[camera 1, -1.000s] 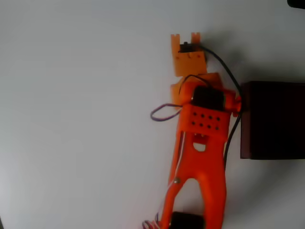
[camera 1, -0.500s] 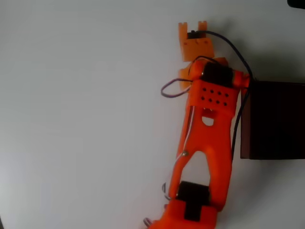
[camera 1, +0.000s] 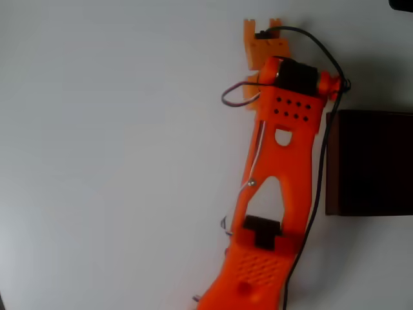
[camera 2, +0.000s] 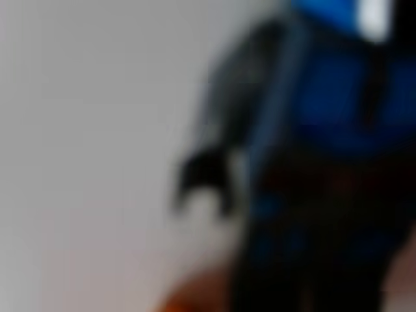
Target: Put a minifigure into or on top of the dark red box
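Orange arm (camera 1: 284,161) outstretched beside dark red box (camera 1: 371,161)

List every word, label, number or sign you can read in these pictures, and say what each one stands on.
There is no readable text in either view.
The dark red box: plain walls, no label seen from overhead.
The orange arm: rows of holes, no lettering.
The minifigure: close to the wrist camera and heavily blurred; any print on its blue and dark body cannot be read.
The white table: bare of markings.

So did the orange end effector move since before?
Yes. In the overhead view the end effector slid toward the picture's top and a bit right, while the dark red box stayed put.
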You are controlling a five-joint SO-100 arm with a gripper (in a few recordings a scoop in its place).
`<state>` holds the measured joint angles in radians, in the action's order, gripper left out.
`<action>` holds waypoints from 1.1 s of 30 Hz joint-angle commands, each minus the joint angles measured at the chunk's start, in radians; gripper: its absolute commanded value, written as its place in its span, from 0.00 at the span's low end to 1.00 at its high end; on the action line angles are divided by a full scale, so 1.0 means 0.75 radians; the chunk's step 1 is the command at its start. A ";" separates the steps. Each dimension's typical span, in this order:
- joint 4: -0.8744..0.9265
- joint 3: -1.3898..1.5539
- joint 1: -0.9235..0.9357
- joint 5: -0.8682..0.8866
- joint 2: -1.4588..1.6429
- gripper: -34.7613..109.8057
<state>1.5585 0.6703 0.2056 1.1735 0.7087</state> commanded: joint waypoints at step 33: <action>0.342 -0.859 -0.037 0.051 -0.436 0.25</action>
<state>1.7871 0.0368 0.1871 1.2103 0.3636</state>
